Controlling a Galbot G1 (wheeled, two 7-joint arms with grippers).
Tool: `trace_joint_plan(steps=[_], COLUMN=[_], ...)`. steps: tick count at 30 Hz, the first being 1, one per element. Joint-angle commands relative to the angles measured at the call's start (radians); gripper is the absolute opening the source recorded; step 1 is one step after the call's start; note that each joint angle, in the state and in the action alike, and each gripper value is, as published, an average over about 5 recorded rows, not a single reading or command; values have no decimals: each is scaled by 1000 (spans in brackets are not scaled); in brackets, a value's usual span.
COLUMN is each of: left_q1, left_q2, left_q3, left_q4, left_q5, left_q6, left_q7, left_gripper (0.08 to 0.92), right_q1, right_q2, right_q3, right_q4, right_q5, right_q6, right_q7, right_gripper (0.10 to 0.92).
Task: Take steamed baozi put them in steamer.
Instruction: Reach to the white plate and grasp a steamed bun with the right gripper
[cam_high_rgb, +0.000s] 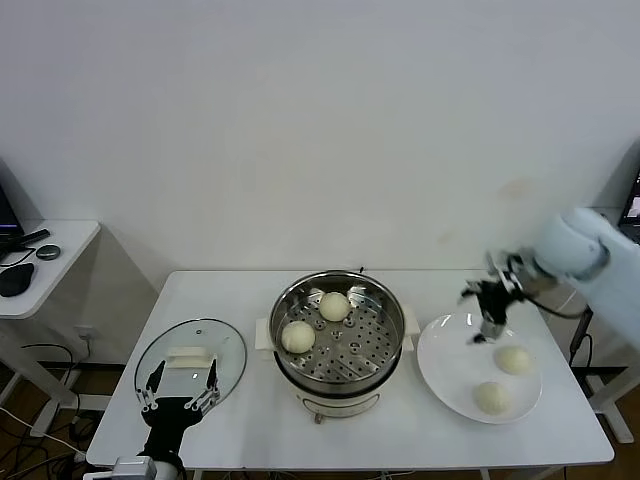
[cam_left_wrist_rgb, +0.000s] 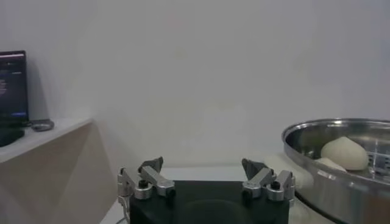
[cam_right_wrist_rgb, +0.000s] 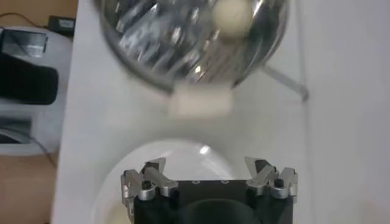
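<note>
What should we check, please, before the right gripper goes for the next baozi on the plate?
1. Right gripper open and empty: ok.
2. It hangs above the plate's far edge, not over a bun: not ok.
3. Two baozi on the plate, near and far, uncovered: ok.
4. Steamer open, with free tray space beside its two buns: ok.
5. Left gripper open, parked over the glass lid, away from the route: ok.

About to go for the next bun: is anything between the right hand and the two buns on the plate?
Nothing visible. The right hand hangs open over the plate's far edge; both buns lie uncovered just nearer. The steamer is open, its lid lying aside.
</note>
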Motion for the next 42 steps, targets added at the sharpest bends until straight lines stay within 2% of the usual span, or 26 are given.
trace_joint_plan(steps=[1, 13, 24, 42], left_q1=[21, 2, -11, -33], left_q2=[-1, -2, 0, 0], left_q3=[-1, -6, -8, -11], left_q4=[11, 37, 56, 85], left_q5=[1, 2, -3, -7], left_q6=[0, 1, 3, 5], left_q7=[-1, 1, 2, 3], left_gripper=[823, 823, 823, 823], right_q1=[-404, -254, -270, -257], right_q2=[-90, 20, 83, 122], right_q3=[249, 77, 62, 19], right_q4=[5, -101, -174, -207], right_q5=[-113, -227, -268, -289], right_q6=[76, 125, 133, 145], right_q7=[-27, -41, -29, -36], right_gripper=[823, 823, 823, 816])
